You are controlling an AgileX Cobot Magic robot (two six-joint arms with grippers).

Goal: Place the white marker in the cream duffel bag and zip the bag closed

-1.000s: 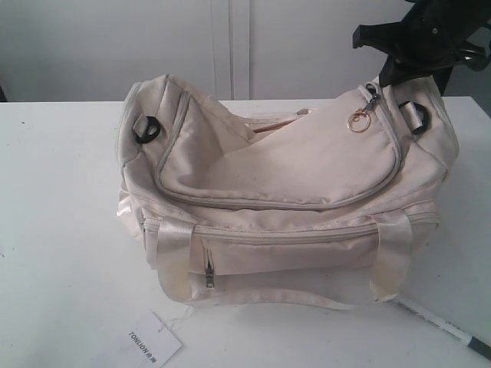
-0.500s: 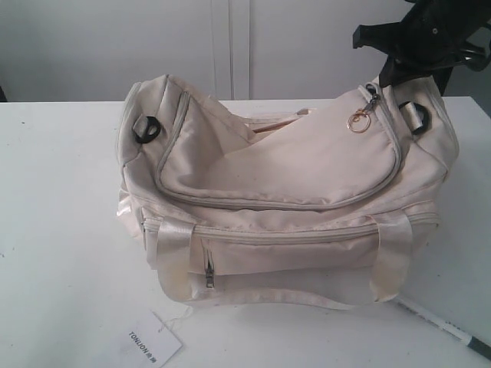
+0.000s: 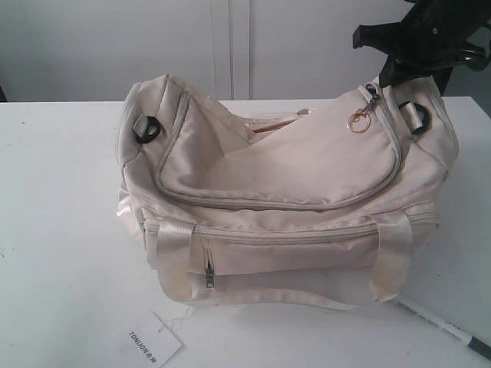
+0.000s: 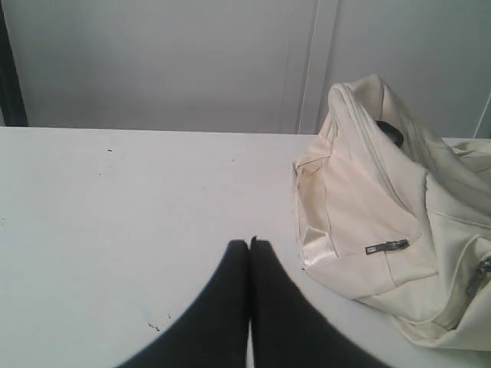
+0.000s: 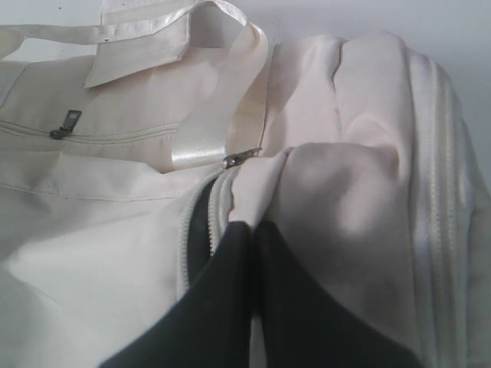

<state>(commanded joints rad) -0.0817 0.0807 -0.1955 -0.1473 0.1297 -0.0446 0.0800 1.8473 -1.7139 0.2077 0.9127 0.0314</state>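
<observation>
Nothing has moved since the earlier frames. White marker (image 3: 437,326) lies on the table (image 3: 61,230) at near right, one end by the cream duffel bag (image 3: 284,176) corner, long axis running out to the near-right, dark tip outward. Right gripper (image 5: 251,226) is pinched closed against the bag's far-right end, so the marker is straight nearward from it. Left gripper (image 4: 250,244) is closed too, left of the bag. Right arm looks nearer.

Bright, even light nearly washes out the surface (image 3: 61,230); faint shadow lies under the cream duffel bag (image 3: 291,192); close views perhaps slightly blurred.
</observation>
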